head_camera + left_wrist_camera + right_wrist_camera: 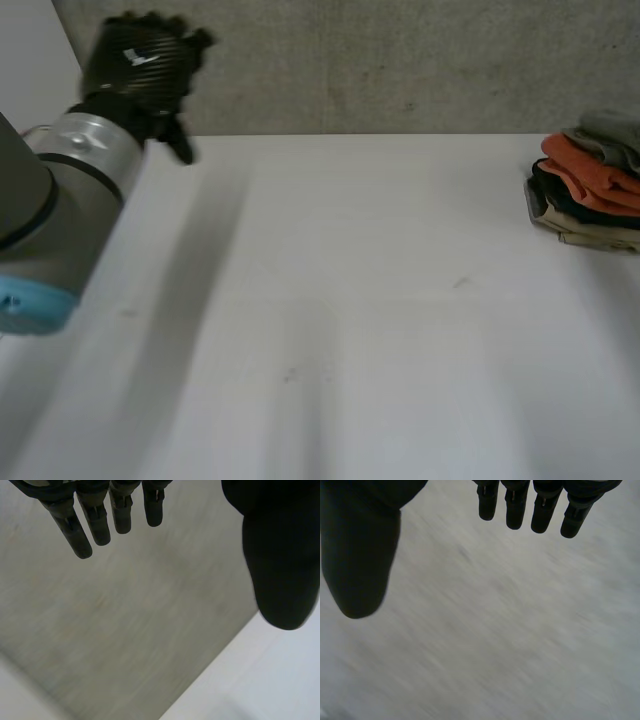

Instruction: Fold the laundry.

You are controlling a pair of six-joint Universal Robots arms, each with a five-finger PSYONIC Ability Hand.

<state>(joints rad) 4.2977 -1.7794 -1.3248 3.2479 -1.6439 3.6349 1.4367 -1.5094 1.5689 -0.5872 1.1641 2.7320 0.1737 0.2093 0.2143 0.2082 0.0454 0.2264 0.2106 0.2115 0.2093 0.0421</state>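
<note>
Where the smooth white table [350, 330] meets the rough, speckled grey concrete wall [400, 60] at the far side, a low stack of folded laundry [590, 180] sits at the far right of the table. Its soft layers run grey-green on top, then orange, black and tan, with rounded folds facing left. Well apart from it, at the far left, the black left hand [140, 65] hangs above the table in front of the wall, on a left arm [70, 190] of matte grey metal with a light-blue cap at its near end. The head view presents that hand's woven-patterned back. Its own wrist view adds the slim, rod-like fingers [95, 525], straight and set apart from the broad rounded thumb [280, 555], released and holding nothing, with the wall and a strip of table beyond them. The right wrist view brings in the black right hand [360, 555], its fingers [515, 510] likewise straight and apart from the thumb, grasping nothing, over a blurred pale grey surface [495, 630] that I cannot identify.
</note>
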